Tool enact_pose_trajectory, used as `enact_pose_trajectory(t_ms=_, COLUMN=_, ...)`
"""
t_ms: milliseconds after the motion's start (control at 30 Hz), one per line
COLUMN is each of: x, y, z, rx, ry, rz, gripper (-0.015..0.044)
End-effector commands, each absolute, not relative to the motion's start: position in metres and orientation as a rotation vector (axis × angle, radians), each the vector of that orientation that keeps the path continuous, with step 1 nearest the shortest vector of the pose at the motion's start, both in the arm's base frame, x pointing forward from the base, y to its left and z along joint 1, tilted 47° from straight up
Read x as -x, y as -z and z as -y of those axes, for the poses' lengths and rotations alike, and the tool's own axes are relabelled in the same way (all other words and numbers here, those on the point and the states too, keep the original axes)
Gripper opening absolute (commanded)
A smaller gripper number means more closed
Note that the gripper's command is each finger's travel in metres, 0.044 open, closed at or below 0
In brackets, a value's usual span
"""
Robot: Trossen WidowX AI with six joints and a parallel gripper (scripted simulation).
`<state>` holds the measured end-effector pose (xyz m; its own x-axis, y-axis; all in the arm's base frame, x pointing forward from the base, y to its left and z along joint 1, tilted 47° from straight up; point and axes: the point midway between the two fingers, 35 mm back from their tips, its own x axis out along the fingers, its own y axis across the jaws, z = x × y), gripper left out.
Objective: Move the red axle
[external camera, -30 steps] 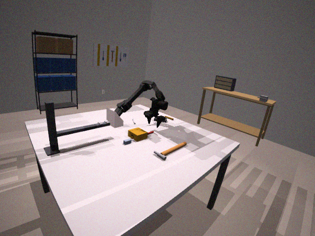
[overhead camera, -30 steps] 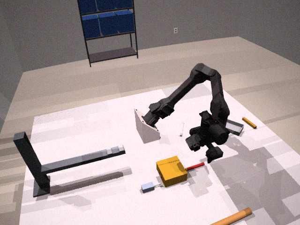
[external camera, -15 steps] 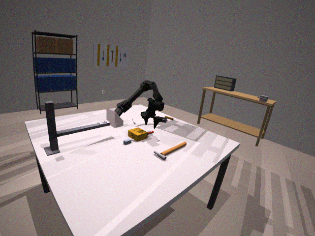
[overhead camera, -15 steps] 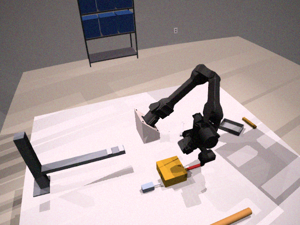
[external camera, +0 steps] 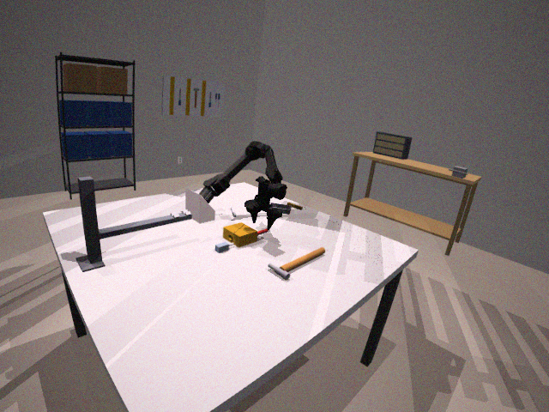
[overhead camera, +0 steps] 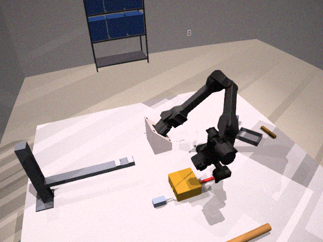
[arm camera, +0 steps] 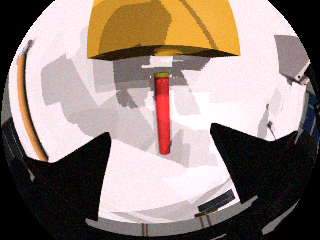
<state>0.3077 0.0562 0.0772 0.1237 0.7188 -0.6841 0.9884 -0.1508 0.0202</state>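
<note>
Red axle (overhead camera: 208, 179) (external camera: 262, 231) (arm camera: 163, 115): jutted from beside the yellow beam (overhead camera: 183, 183) (external camera: 239, 234) (arm camera: 165, 25), too unclear to tell how deeply seated. Hovered over it with the gripper (overhead camera: 208, 175) (external camera: 262, 225) (arm camera: 160, 132), fingers wide apart on nothing. Called for straddling it squarely, closing gently, then drawing straight along its length to spare the beam, before heading for the V-blocks (overhead camera: 123, 161) (external camera: 179, 215) on the bracket (overhead camera: 83, 171) (external camera: 91, 221).

Shows red on the axle (overhead camera: 208, 180) (external camera: 262, 232) (arm camera: 163, 115), yellow at its twelve-o'clock tip (arm camera: 161, 75) in wrist view, amber on the block (overhead camera: 184, 183) (external camera: 239, 234) (arm camera: 165, 25).
</note>
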Motion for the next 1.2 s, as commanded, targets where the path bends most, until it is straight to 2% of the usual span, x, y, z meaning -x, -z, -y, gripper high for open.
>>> enact_pose_trajectory(t_ms=0, x=-0.306, y=-0.071, z=-0.062, rx=-1.932, ry=0.754, rz=-1.651, gripper=0.0440)
enact_pose_trajectory(t_ms=833, x=-0.308, y=-0.053, z=-0.083, rx=-1.935, ry=0.750, rz=-1.655, gripper=0.0440)
enact_pose_trajectory(t_ms=1167, x=-0.309, y=-0.054, z=-0.082, rx=-1.931, ry=0.744, rz=-1.650, gripper=0.0177)
